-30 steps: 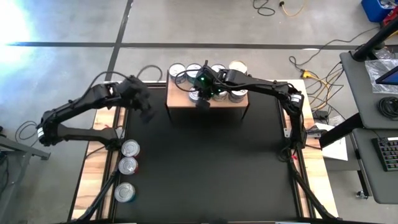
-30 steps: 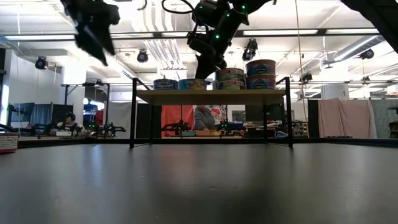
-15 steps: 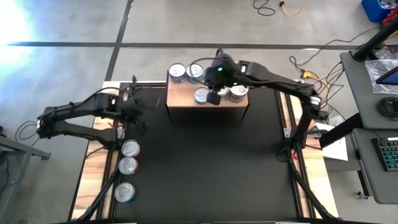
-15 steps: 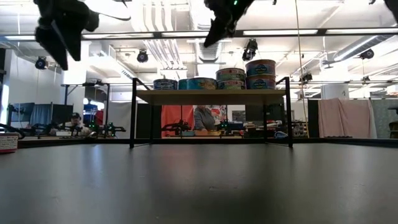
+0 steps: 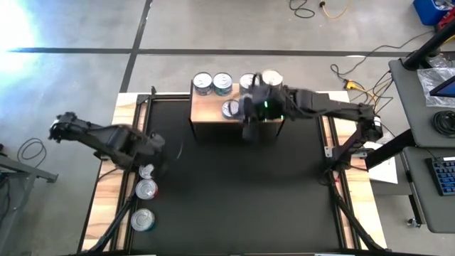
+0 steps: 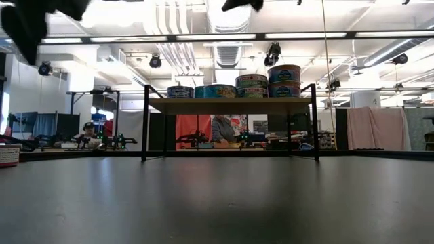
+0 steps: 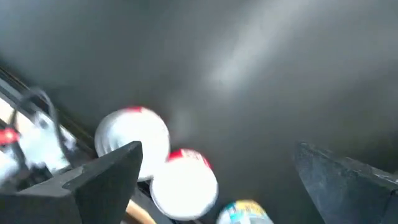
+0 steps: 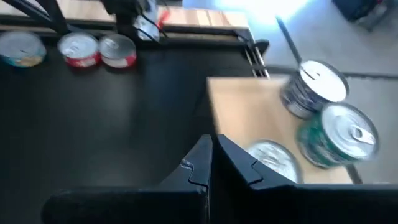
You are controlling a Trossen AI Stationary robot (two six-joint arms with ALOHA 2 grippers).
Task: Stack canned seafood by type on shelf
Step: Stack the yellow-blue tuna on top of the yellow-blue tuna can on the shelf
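Across the tabletop (image 5: 234,192), mostly black mat with wood strips at the sides. At its far edge, the shelf (image 5: 206,112): light wood top on thin black legs, partly covered from above by the right arm. On the shelf, the tins (image 6: 252,85), some stacked two high toward one end per the low view; seen from above, two at the back left, one near the front, others cut off behind the arm, so no sure count. Beside the mat's left edge, three more tins in a row: a red-labelled one (image 5: 146,189), one nearer the front (image 5: 142,220), and a third (image 5: 146,171) half hidden under the left arm.

Left pincer (image 7: 217,174) spread wide and released, grasping nothing, hanging just above that row, smeared with blur from above; two red-labelled tins between its fingers in the wrist view, a blue-and-yellow one cut off at the edge. Right pincer (image 8: 212,163) clenched with fingers pressed together, empty, over the shelf's front edge near a silver-topped tin (image 8: 272,159).

In the low view, both pincers cropped at the top, barely readable.
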